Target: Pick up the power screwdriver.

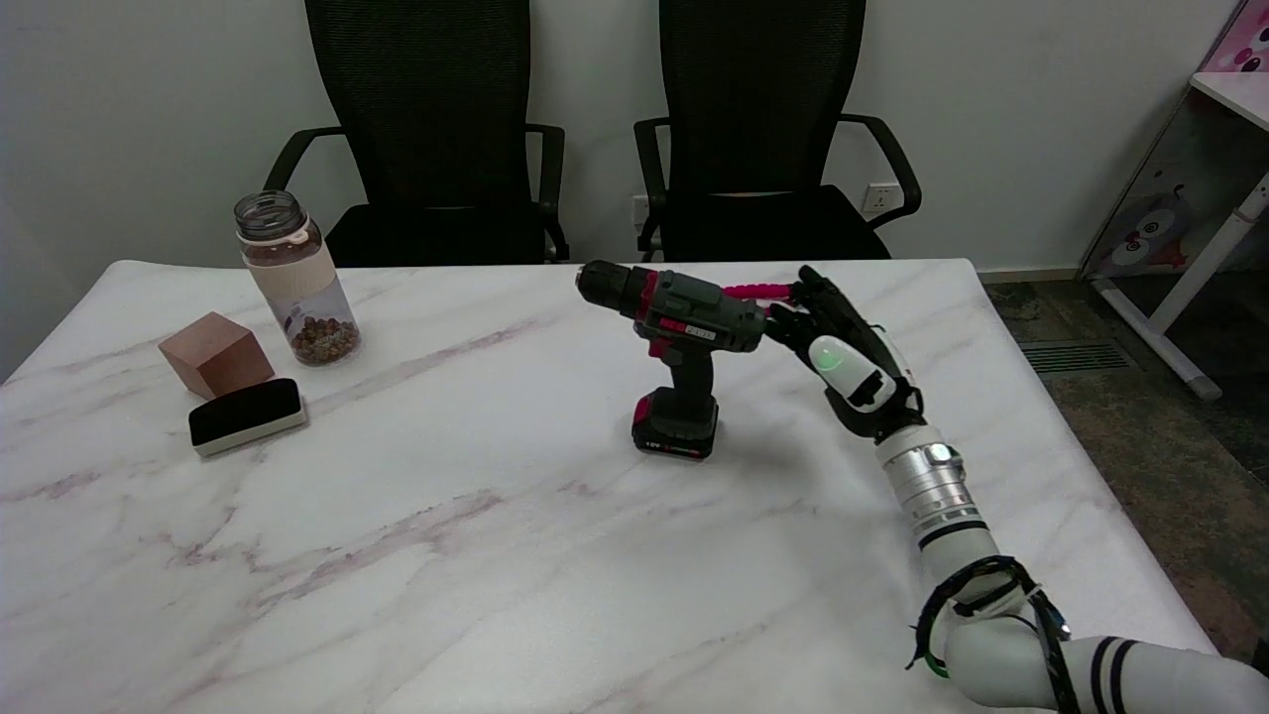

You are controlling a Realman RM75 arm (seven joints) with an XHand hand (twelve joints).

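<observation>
Far to the left of the fingers, near the table's [496, 595] left edge, a brown block [215, 352] sits just behind a black eraser with a white base [246, 416], and a clear jar with brown bits at its bottom [295, 282] stands just right of the block. Nearer the fingers, the power screwdriver [679, 352] stands upright on its battery base on the marble top, chuck pointing left, its rear end turned toward the fingertips. The right hand [843, 352] reaches in from the lower right with its fingers [793, 322] at the rear of the tool's body, apparently touching it; whether they are clamped on it or only resting against it cannot be told. Beyond the fingers, two black chairs [753, 129] stand behind the table
</observation>
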